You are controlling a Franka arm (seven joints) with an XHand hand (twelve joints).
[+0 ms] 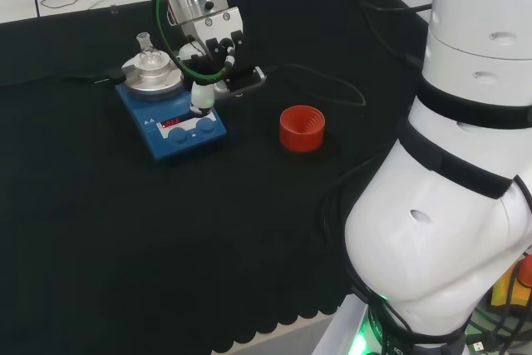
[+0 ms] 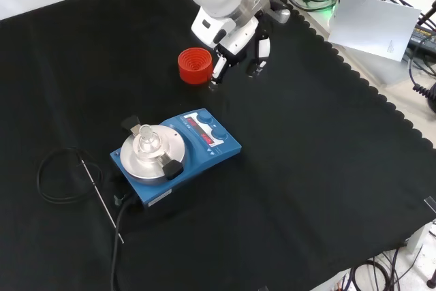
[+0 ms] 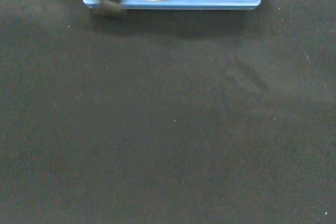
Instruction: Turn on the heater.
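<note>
While you look from the front, your hand (image 2: pixel 240 51) hangs with curled fingers, holding nothing, just beside the red ribbed ring (image 2: pixel 195 65). The blue heater (image 2: pixel 204 142) sits nearer the camera, with a glass flask (image 2: pixel 146 142) on its round plate. A black cable (image 2: pixel 58 175) loops left of it; bare cloth (image 2: pixel 320 168) lies right.

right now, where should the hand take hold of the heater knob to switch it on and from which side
Best bet is the round blue knob on the heater front panel, beside the red display. It stands upright and flat-topped, so come straight down from above and pinch its rim with fingertips. The flask sits behind on the plate, so stay on the panel side. The hand hovers above the cloth.
</note>
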